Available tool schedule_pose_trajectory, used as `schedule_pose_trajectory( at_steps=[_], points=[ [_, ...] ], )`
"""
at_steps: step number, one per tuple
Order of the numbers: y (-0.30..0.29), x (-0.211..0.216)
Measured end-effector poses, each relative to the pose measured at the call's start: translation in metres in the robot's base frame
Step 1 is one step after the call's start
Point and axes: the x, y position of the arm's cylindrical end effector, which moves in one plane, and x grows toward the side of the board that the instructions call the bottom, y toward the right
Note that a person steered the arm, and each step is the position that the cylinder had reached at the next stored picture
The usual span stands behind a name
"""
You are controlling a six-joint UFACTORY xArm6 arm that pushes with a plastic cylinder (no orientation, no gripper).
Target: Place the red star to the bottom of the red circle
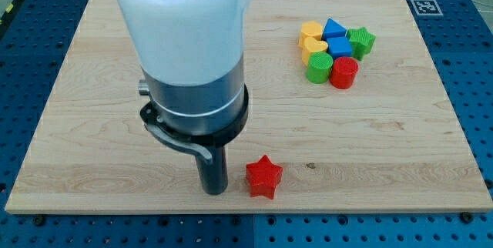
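Observation:
The red star [264,176] lies near the view's bottom edge of the wooden board, a little right of centre. The red circle [344,72] stands at the upper right, at the bottom right of a tight cluster of blocks. My tip [213,189] is down on the board just left of the red star, with a small gap between them. The arm's white and dark body [189,55] rises above it and hides the board behind.
The cluster by the red circle holds a green cylinder [319,68], two yellow blocks [311,31] [313,46], a blue triangle [334,28], a blue block [339,46] and a green star [360,41]. The board's bottom edge [246,211] runs close under the star.

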Motion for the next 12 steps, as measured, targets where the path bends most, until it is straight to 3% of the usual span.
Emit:
schedule_pose_trajectory(
  at_steps=[1, 7, 10, 12],
  points=[
    [0.015, 0.016],
    [0.069, 0.006],
    [0.112, -0.022],
    [0.086, -0.044]
  ],
)
